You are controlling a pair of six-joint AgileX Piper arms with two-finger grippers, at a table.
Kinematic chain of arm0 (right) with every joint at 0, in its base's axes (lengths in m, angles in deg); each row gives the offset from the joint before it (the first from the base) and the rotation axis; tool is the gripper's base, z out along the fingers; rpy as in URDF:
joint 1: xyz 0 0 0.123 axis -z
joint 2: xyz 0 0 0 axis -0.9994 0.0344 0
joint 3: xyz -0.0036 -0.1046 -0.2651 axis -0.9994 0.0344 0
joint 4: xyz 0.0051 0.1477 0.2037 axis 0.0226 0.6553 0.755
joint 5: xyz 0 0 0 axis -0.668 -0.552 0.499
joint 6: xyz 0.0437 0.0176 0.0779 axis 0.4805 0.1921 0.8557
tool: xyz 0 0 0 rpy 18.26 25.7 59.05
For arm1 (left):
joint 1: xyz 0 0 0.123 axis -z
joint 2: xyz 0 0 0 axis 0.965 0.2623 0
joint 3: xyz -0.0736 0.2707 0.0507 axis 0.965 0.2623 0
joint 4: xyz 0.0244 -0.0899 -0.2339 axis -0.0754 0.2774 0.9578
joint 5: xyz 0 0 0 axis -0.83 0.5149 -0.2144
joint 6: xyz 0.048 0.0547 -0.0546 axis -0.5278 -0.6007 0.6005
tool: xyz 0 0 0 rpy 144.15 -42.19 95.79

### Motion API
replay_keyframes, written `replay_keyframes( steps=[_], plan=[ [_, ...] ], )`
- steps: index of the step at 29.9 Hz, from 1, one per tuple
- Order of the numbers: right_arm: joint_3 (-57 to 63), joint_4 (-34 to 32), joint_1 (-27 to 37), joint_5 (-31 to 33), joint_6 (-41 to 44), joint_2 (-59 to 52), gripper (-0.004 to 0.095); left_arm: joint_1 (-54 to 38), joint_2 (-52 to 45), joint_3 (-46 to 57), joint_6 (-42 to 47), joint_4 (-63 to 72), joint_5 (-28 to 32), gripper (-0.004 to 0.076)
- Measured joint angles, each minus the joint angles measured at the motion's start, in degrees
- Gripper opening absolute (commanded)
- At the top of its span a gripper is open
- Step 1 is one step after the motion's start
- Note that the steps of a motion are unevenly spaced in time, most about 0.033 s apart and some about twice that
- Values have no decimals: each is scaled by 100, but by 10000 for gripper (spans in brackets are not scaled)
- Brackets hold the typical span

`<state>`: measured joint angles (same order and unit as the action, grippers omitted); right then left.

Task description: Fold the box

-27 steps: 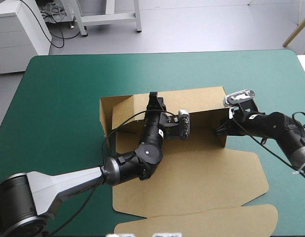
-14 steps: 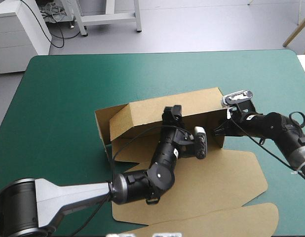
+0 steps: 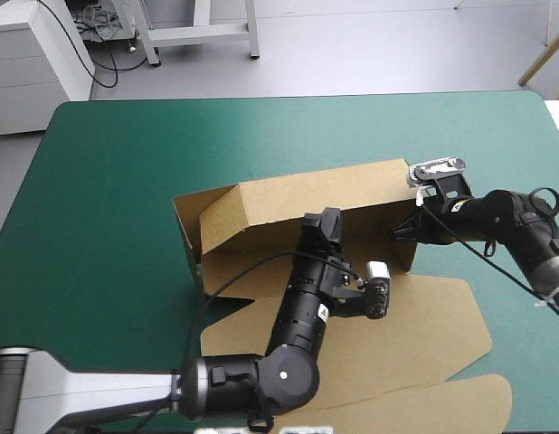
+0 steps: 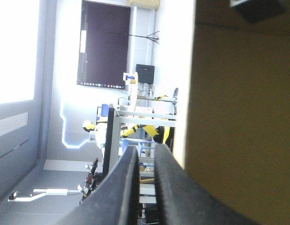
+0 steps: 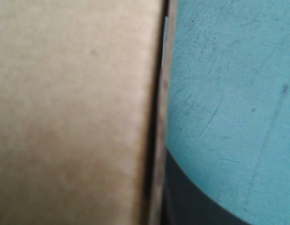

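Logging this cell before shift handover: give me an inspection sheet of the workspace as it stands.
Surface: teal-green cover, no spill or tear visible.
Job's things: brown box, partly folded; far wall raised, lid flat toward the near edge.
Clutter: nothing seen.
End effectors: left end effector shut and empty, beside the far wall's inner face; right end effector at the box's right end, nearly shut.
Cables: nothing seen beyond the robot's own.
Surroundings: nothing seen at the table.
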<state>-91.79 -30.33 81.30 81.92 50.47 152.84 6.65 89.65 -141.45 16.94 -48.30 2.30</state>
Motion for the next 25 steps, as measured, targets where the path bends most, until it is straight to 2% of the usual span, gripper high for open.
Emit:
replay_keyframes(
  steps=[4, 11, 17, 20, 25],
  plan=[
    [-394, -393, -14, 325, 424, 20, 0, -184, -621, -253, -20, 0, 150, 7],
    [-1167, -855, -18, 1027, 872, 561, 0, -1431, -1509, -827, -20, 269, 1240, 7],
    [-1902, -1055, -18, 1254, 1009, 1383, 1, -2894, -1848, -991, -93, 1635, 1427, 7],
    [-2432, -1103, -20, 1223, 1016, 1856, 1, -3706, -1886, -997, -533, 2628, 1421, 7],
    [-3307, -1069, -20, 1071, 1144, 2696, 1, -5061, -1881, -997, -1769, 4687, 1335, 7]
  ],
)
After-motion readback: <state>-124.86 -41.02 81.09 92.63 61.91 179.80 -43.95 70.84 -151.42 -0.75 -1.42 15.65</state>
